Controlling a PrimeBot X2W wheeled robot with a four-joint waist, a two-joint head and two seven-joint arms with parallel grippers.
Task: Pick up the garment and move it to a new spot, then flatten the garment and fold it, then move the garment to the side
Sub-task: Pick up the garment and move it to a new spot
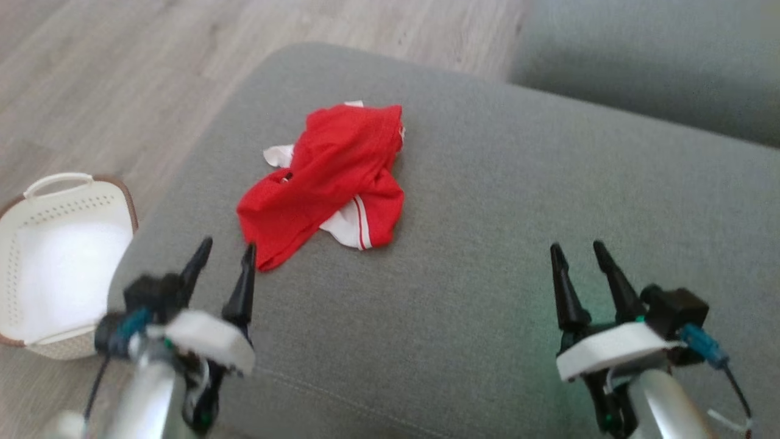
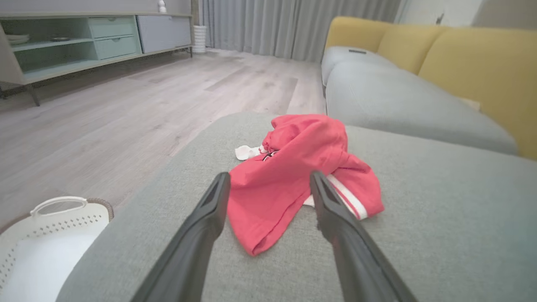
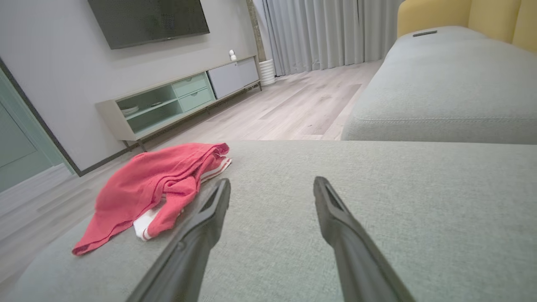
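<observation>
Garment [image 1: 329,177] lies crumpled in a heap toward the far-left part of the ottoman [image 1: 487,213], red with white trim. It's not flattened yet, so pickup looks like the step in hand. Left hand [image 1: 226,259] is spread and empty, tips just beside the garment's near corner, likely lined up for a pinch there. Right hand [image 1: 579,262] is also spread and empty over bare cushion, well apart from the cloth, probably kept free for the flattening. Basket [image 1: 36,201] sits on the floor at left.
</observation>
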